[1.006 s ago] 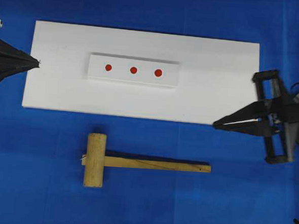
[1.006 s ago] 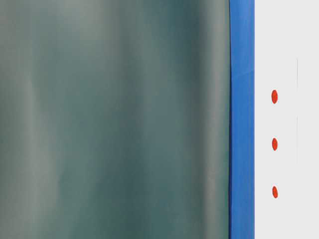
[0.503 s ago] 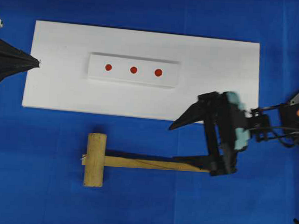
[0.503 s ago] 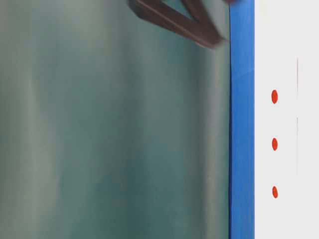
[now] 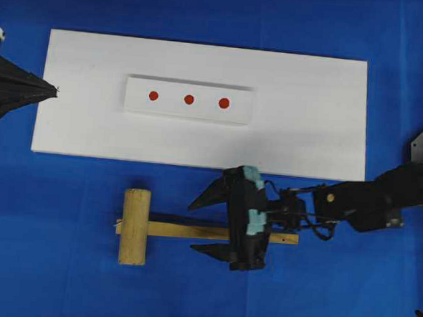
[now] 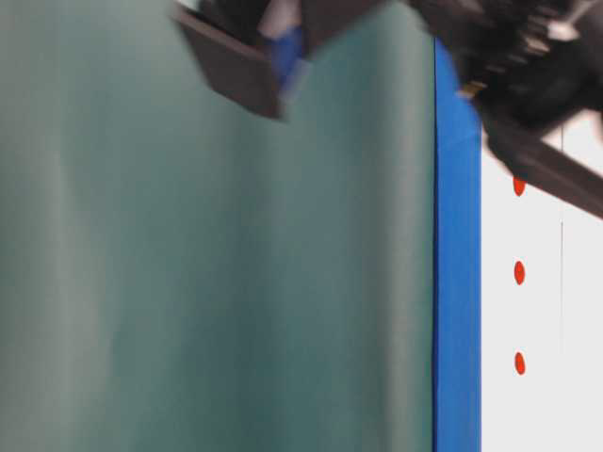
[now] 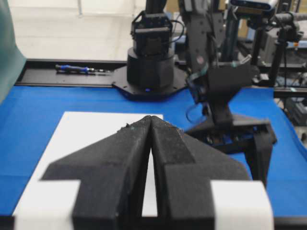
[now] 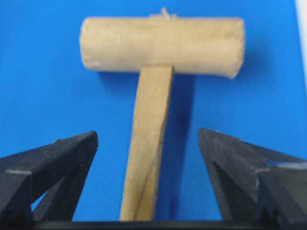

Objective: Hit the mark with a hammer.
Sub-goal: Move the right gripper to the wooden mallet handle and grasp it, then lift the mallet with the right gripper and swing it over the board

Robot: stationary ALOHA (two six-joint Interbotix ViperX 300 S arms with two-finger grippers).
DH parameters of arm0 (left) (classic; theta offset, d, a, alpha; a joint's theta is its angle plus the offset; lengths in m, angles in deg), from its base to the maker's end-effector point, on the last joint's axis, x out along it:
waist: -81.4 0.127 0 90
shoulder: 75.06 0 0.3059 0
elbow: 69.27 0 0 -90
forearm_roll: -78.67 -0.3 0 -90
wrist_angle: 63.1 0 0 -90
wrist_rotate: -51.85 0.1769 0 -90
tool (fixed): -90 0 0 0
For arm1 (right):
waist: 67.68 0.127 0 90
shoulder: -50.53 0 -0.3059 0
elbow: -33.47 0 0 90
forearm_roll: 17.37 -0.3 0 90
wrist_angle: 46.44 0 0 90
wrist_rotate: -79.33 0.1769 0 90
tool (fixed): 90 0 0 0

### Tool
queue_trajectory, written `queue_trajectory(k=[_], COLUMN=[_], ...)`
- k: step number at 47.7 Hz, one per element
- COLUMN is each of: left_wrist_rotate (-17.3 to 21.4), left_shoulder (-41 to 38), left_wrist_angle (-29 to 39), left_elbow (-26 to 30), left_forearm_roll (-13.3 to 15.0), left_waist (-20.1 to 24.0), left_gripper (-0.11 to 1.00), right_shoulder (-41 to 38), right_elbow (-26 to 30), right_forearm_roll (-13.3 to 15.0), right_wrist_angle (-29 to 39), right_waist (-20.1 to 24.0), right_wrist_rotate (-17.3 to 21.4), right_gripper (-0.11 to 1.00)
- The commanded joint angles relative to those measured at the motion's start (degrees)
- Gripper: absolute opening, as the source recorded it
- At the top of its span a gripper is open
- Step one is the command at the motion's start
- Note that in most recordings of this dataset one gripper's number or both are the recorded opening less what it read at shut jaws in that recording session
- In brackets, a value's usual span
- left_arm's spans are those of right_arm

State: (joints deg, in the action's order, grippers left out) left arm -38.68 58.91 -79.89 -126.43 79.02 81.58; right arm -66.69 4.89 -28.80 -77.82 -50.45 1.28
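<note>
Right gripper [image 5: 211,226] jaws spread astride the light wooden mallet [image 5: 193,231] handle — closing off-centre could twist it.

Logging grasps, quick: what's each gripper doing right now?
Left gripper: shut, empty.
Right gripper: open, straddling the hammer handle, no grip yet.
</note>
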Motion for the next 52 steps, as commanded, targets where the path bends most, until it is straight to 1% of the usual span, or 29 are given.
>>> queue_trajectory(k=[1, 10, 15, 18, 22, 27, 30, 32, 33, 41, 47, 52], left_wrist_rotate=[-0.09, -0.09, -0.09, -0.09, -0.09, -0.09, -0.09, -0.09, -0.09, -0.09, -0.09, -0.09], left_shoulder=[-0.53, -0.62, -0.53, -0.53, -0.53, -0.53, -0.44, -0.44, -0.35, 0.00, 0.09, 0.09], left_wrist_angle=[-0.26, -0.26, -0.26, -0.26, -0.26, -0.26, -0.26, -0.26, -0.26, -0.18, -0.26, -0.26], left_elbow=[0.35, -0.18, -0.26, -0.35, -0.44, -0.44, -0.44, -0.44, -0.44, -0.35, -0.35, -0.35], left_forearm_roll=[0.09, 0.09, 0.09, 0.09, 0.09, 0.09, 0.09, 0.09, 0.09, 0.09, 0.09, 0.09], left_waist=[0.00, 0.09, 0.00, 0.00, 0.00, 0.00, 0.09, 0.00, 0.00, 0.00, 0.09, 0.00], left_gripper=[0.00, 0.00, 0.00, 0.00, 0.00, 0.00, 0.00, 0.00, 0.00, 0.00, 0.00, 0.00], right_shoulder=[-1.41, -4.31, -4.48, -4.57, -4.57, -4.57, -4.57, -4.57, -4.57, -3.16, 0.18, 3.69], right_elbow=[2.46, 4.13, 4.31, 4.31, 4.31, 4.31, 4.39, 4.39, 4.39, 4.75, 4.31, 4.13], right_forearm_roll=[-1.58, -4.31, -4.39, -4.39, -4.39, -4.31, -4.22, -4.22, -4.22, -4.13, -4.04, -4.04], right_wrist_angle=[-0.62, 1.14, 1.85, 1.93, 2.64, 4.13, 4.57, 4.66, 4.66, 4.66, 5.10, 6.68], right_waist=[0.44, 0.88, 0.88, 0.97, 0.97, 0.88, 0.97, 0.97, 0.97, 0.97, 0.88, 0.53], right_wrist_rotate=[-0.09, -0.18, -0.53, -0.70, -0.88, -1.05, -1.14, -1.14, -1.14, -1.32, -1.76, -3.60], right_gripper=[0.87, 0.87, 0.86, 0.82, 0.66, 0.34, 0.18, 0.10, 0.09, 0.10, 0.10, 0.10])
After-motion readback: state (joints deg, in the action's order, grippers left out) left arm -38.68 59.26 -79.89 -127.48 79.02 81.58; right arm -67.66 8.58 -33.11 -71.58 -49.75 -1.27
